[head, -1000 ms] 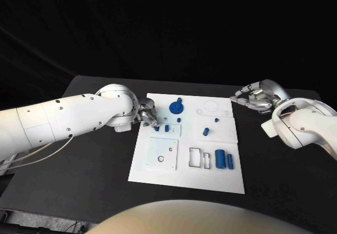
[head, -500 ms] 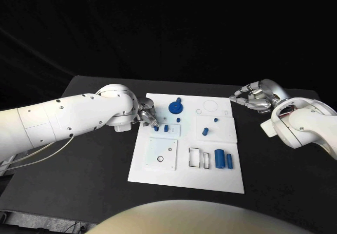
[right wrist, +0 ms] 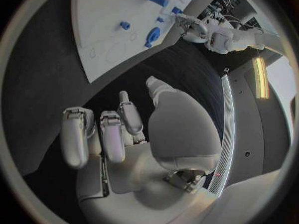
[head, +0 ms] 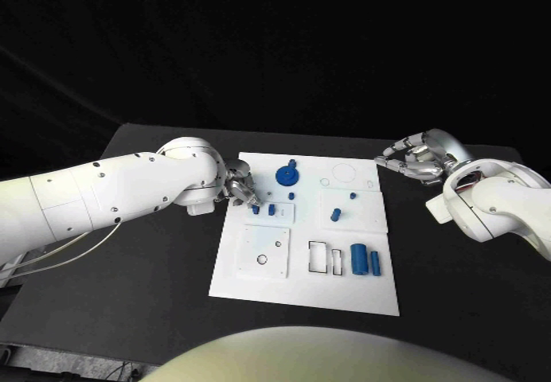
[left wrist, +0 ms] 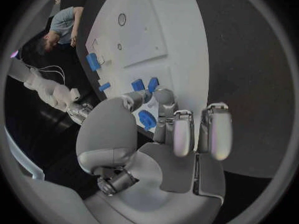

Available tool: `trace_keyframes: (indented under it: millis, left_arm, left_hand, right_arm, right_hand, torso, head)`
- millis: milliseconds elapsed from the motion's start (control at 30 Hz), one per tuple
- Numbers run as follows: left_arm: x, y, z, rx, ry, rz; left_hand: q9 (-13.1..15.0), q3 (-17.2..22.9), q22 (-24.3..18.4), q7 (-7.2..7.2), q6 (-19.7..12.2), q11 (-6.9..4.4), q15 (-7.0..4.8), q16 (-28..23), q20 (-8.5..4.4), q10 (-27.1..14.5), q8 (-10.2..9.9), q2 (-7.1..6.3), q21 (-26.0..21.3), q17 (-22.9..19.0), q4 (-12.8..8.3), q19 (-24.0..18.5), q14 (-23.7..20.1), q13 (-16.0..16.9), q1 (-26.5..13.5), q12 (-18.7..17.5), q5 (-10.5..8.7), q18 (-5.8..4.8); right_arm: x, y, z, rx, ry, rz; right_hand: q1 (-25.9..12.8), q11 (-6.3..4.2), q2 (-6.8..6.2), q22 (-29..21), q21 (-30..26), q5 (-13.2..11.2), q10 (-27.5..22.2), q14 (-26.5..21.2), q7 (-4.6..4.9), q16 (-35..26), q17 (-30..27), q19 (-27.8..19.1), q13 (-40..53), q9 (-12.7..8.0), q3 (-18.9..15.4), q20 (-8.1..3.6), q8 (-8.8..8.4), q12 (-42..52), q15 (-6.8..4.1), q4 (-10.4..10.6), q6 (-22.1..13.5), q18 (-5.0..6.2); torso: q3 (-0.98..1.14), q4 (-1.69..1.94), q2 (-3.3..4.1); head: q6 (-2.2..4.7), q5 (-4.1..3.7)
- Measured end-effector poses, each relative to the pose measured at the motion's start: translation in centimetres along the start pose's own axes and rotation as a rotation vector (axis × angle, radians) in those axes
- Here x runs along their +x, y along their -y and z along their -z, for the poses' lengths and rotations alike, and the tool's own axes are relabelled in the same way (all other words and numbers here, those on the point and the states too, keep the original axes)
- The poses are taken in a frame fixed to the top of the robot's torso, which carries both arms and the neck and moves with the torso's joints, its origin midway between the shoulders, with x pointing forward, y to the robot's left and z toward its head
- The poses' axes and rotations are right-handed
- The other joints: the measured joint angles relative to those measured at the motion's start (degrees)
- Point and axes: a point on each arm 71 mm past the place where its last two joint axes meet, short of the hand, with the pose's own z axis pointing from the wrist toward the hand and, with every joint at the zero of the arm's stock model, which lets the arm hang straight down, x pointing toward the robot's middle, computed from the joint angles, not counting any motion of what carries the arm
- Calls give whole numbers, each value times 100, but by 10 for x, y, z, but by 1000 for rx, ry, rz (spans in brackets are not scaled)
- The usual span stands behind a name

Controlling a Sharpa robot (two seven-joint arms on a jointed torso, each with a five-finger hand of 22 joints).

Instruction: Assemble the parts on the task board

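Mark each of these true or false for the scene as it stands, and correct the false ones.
1. The left hand is at the task board's left edge, beside small blue parts. True.
2. The right hand grips a blue part. False: it holds nothing and hangs over the black table, off the board's far right corner.
3. Two blue cylinders lie side by side on the board's right side, near the rectangular cutouts. True.
4. The blue disc lies off the board on the table. False: it sits on the board, near its far edge.
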Motion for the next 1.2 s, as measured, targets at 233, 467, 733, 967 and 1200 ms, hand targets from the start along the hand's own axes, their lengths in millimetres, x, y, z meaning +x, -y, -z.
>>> trace_keyframes:
  millis: [233,467,733,967,1200]
  left_arm:
    - [0,0,-1,-7,-1,3]
    - [0,-1,-1,-10,-2,6]
    - [0,-1,-1,-11,3,14]
    - [-1,-4,2,5,43,55]
    - [-12,1,11,133,167,204]
  left_hand:
    - [-5,-488,2,31,52,0,0,0,0,0,-33,-54,0,0,311,0,0,15,-115,14,-308,1]
    - [7,-908,2,24,59,0,0,0,0,0,-32,-53,0,0,512,0,0,29,-113,35,-73,0]
    - [44,-1311,1,33,89,1,0,0,-2,0,-32,-14,0,0,591,-3,0,47,-152,57,405,0]
    - [46,-1670,1,105,-176,9,1,-76,-21,-161,-208,0,-234,0,602,-21,0,-109,-166,-127,968,1]
    - [-226,-1906,0,391,-873,263,240,-1099,175,-1156,-533,-5,-2217,-55,583,-784,-12,-768,465,-1030,1106,461]
  right_arm:
    - [0,0,0,0,0,0]
    - [0,0,0,0,1,0]
    - [0,0,0,-1,2,0]
    - [0,0,0,-1,3,0]
    - [-1,2,-1,2,6,0]
  right_hand:
    - [0,0,0,0,0,0,0,0,0,0,0,0,-4,-1,0,0,0,0,0,0,0,0]
    - [0,0,0,-1,0,0,0,0,0,0,5,0,-9,-1,0,0,0,0,0,0,0,0]
    - [0,0,0,-1,0,0,0,0,0,0,4,0,-9,-1,0,0,0,0,0,0,0,0]
    - [0,0,0,-1,0,0,0,0,0,0,4,0,-9,-2,0,0,0,0,0,0,0,0]
    - [0,0,0,3,0,0,0,0,0,0,3,0,-9,-2,0,0,0,0,0,0,0,0]
  torso:
    - [3,-1,-4]
    - [3,-1,-5]
    - [0,-1,-5]
    - [-3,-5,-4]
    - [3,-5,-7]
  head:
    - [0,-4]
    - [0,-8]
    - [0,-9]
    - [0,-24]
    - [0,-54]
